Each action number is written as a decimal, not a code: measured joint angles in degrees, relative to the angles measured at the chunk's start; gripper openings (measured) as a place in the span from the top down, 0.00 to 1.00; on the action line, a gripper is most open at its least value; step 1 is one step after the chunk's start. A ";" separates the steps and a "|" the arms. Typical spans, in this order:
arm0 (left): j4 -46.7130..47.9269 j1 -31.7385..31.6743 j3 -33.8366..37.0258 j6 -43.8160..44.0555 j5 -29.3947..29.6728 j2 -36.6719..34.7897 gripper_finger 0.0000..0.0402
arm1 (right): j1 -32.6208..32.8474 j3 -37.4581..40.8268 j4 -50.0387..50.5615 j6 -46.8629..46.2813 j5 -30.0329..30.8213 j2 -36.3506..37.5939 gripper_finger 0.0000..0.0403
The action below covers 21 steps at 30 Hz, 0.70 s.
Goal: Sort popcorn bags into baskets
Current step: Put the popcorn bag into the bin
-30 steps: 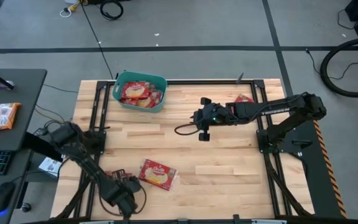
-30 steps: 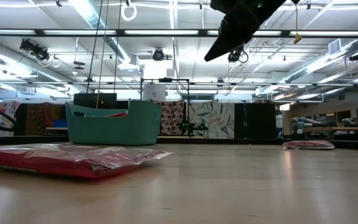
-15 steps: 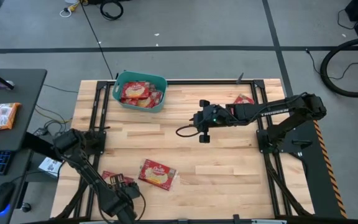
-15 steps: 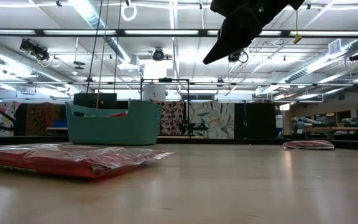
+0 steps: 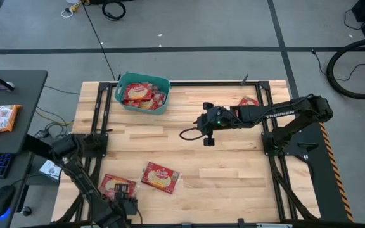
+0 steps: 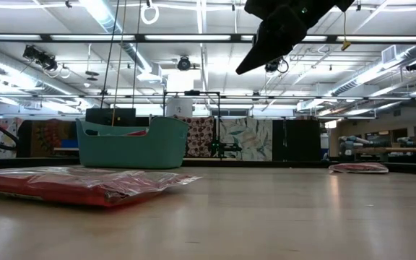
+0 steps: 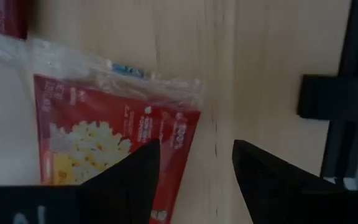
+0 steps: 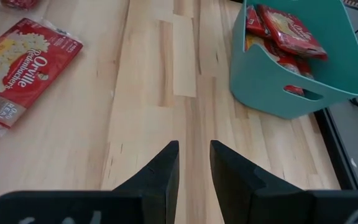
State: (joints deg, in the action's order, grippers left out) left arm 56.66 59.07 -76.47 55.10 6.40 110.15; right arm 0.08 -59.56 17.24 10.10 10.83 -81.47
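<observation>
Left gripper [image 5: 124, 208] has slid back off the near-edge popcorn bag [image 5: 118, 187], fingers apart and empty, so that bag's uncovered but still unsorted; right gripper [image 5: 208, 122] idles mid-table, slightly parted, empty.

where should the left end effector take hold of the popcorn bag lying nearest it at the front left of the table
Probably by a short edge, coming straight down from above. The popcorn bag lies flat on the table with no raised side, and its loose clear wrap sticks out at the end. The left end effector is open beside it.
</observation>
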 joint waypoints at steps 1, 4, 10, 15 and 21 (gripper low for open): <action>0.19 0.10 0.01 0.02 0.35 0.19 0.49 | 0.00 -0.01 -0.01 -0.01 -0.16 0.00 0.76; 0.89 0.06 0.01 -0.28 0.68 1.61 0.49 | 0.00 0.00 0.03 -0.01 -0.17 0.00 0.76; 1.63 -0.34 -0.06 -1.58 0.13 4.82 0.49 | 0.00 -0.01 0.12 -0.01 -0.17 0.00 0.76; 3.99 -0.40 -0.12 -0.15 -0.05 5.09 0.49 | 0.00 0.01 0.17 -0.01 -0.17 0.00 0.76; 6.85 -0.40 0.01 0.16 -0.01 5.31 0.55 | 0.00 -0.01 0.19 -0.01 -0.17 0.00 0.76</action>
State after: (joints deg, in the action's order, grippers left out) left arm 63.50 58.67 -76.47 55.27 6.39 115.46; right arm 0.08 -59.57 17.43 10.08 10.66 -81.47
